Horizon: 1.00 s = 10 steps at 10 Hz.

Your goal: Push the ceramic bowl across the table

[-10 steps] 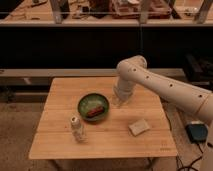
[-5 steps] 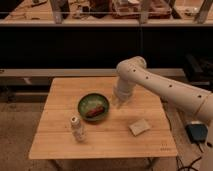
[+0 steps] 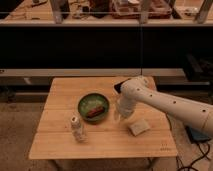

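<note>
The round green ceramic bowl [image 3: 93, 106] with a darker rim sits near the middle of the light-wood plank table [image 3: 60, 145]. A reddish-brown item [image 3: 95, 111] lies inside it. My white arm reaches in from the right. My gripper [image 3: 118, 114] hangs down just right of the bowl, low over the table top, close to the bowl's right rim. It does not touch the bowl.
A small whitish bottle [image 3: 76, 128] stands at the front left of the bowl. A pale flat block [image 3: 138, 127] lies on the table to the front right of the gripper. A dark shelf unit [image 3: 105, 45] stands behind the table. A blue object [image 3: 199, 135] lies on the floor at right.
</note>
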Each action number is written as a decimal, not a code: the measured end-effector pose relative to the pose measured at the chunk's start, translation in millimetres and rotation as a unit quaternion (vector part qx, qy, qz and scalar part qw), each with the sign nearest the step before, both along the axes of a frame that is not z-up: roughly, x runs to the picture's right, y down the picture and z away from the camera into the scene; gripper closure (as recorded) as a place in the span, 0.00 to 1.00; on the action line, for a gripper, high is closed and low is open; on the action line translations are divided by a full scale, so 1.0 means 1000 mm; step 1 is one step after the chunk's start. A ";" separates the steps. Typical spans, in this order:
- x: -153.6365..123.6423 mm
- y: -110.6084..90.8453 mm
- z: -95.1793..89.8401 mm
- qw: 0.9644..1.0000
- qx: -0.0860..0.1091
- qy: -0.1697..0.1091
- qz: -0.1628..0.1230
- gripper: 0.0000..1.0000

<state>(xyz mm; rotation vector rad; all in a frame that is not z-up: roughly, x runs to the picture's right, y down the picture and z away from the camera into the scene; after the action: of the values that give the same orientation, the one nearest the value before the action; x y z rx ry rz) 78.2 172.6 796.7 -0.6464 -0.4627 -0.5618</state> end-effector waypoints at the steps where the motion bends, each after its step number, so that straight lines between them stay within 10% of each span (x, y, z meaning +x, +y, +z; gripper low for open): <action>1: 0.000 0.005 0.004 1.000 -0.003 -0.002 0.004 0.57; 5: 0.017 0.001 0.031 1.000 0.011 0.005 0.011 0.94; 10: 0.001 -0.011 0.077 0.996 0.057 -0.049 -0.055 1.00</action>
<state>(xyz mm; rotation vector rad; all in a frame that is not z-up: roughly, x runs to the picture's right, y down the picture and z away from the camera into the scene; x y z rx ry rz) 79.4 161.3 874.1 -0.5394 -0.4845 -0.7219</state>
